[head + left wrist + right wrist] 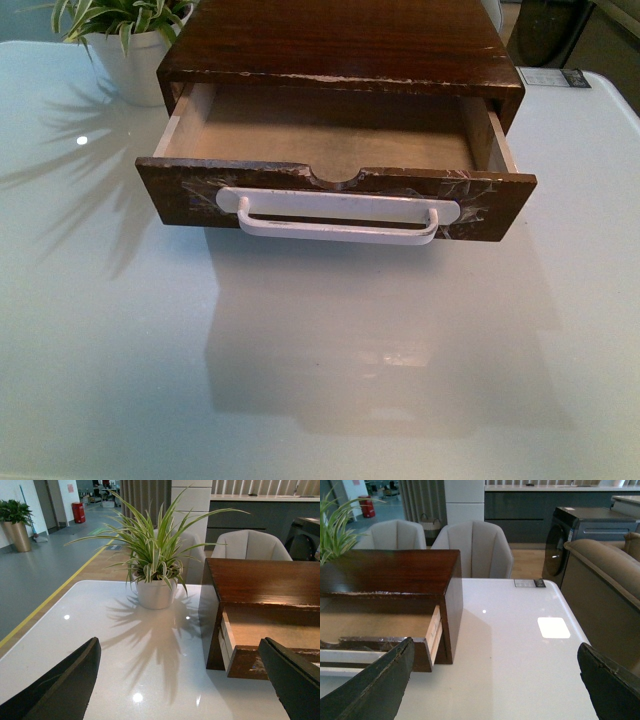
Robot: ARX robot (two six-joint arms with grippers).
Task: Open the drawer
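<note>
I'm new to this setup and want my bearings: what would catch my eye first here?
The dark brown wooden drawer stands pulled out of its cabinet at the centre of the glossy white table, showing a pale, empty inside and a long white bar handle across its taped front. Behind it to the left sits a striped green plant in a white pot. Both arms' jaws stand wide apart, holding nothing.

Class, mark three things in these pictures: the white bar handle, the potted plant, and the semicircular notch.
white bar handle (338,217), front view, middle of the bar.
potted plant (155,592), left wrist view, on the white pot.
semicircular notch (336,179), front view, top edge of the drawer front.
</note>
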